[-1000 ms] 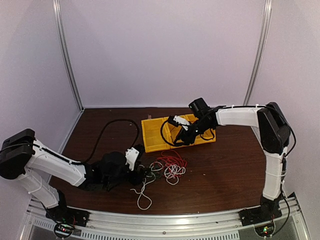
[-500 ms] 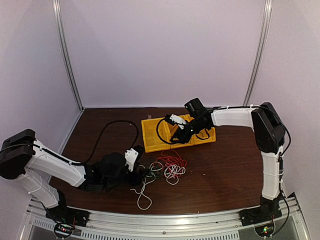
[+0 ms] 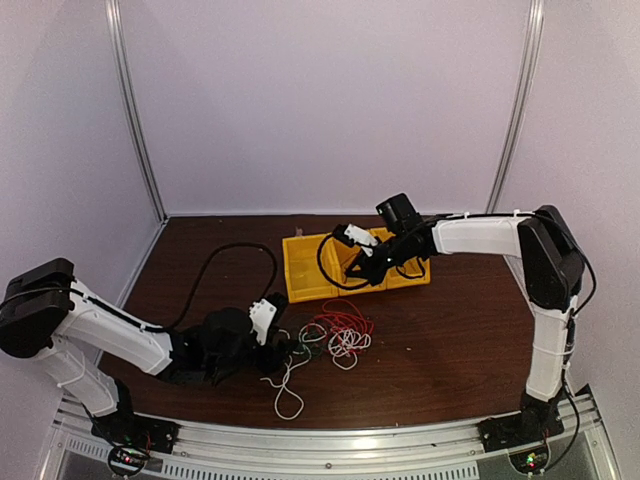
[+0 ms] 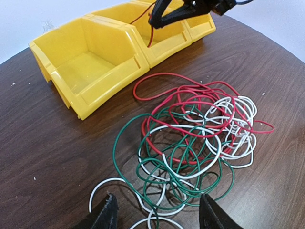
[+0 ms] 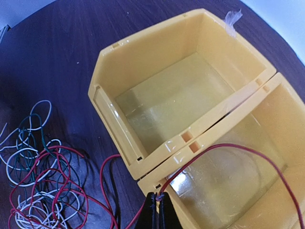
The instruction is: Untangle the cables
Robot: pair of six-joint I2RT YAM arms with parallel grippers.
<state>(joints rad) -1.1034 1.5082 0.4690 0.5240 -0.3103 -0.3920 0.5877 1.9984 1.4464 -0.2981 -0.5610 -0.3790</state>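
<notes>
Over yellow bins (image 5: 112, 119), right gripper (image 5: 157, 210) pinches red cable (image 5: 226, 146) (left gripper (image 4: 157, 212) gapes, empty).

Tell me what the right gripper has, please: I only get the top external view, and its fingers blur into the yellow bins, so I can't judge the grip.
Observer: The right wrist view shows the right gripper shut on a red cable, at the edge of the neighbouring bin.
Operator: Is anything in the bin beside that one?
Observer: No, the end bin is empty; its floor shows bare.
Operator: And the left gripper?
Observer: The left wrist view shows the left gripper open, with a finger on either side of the near edge of the tangle, gripping nothing.
</notes>
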